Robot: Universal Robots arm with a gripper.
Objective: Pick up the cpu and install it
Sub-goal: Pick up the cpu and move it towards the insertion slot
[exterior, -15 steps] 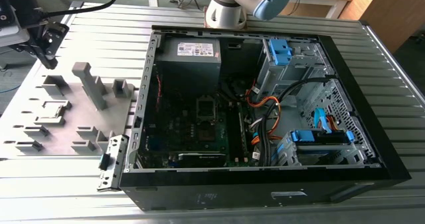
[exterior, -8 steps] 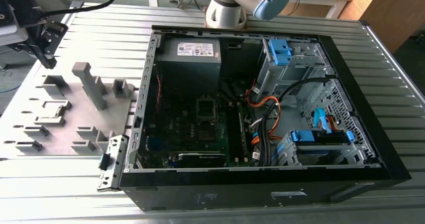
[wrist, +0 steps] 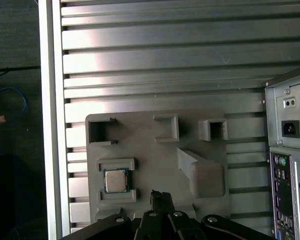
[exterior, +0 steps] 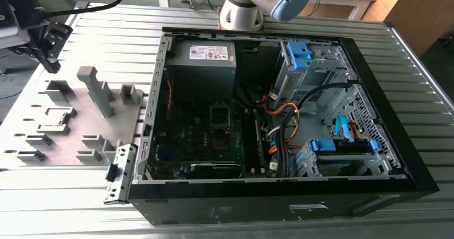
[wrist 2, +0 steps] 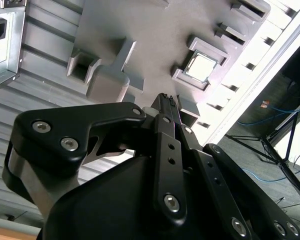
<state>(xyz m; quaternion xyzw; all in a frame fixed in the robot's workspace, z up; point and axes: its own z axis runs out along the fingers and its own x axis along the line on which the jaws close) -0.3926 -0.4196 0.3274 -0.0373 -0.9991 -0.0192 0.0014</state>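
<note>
Gripper [wrist: 161, 196] is hanging over the grey fixture plate [wrist: 155, 165] on the slatted metal table [wrist: 165, 55], at the exterior view's left. Its fingertips are pressing together with nothing between them: the pincer is narrow and carrying no load.

The cpu [wrist: 115, 180] is lying flat, silvery top upward, inside a square raised nest on that plate, showing in both wrist views. It is sitting near the gripper's tip but apart from it, with no contact.

Grey blocks are standing around the nest, among them a tall post [exterior: 95, 90].

The open computer case [exterior: 248, 196] is lying just beside the plate on the exterior view's right, its side panel off. The motherboard's rectangular socket frame [exterior: 221, 114] is showing inside, well apart from the cpu.
</note>
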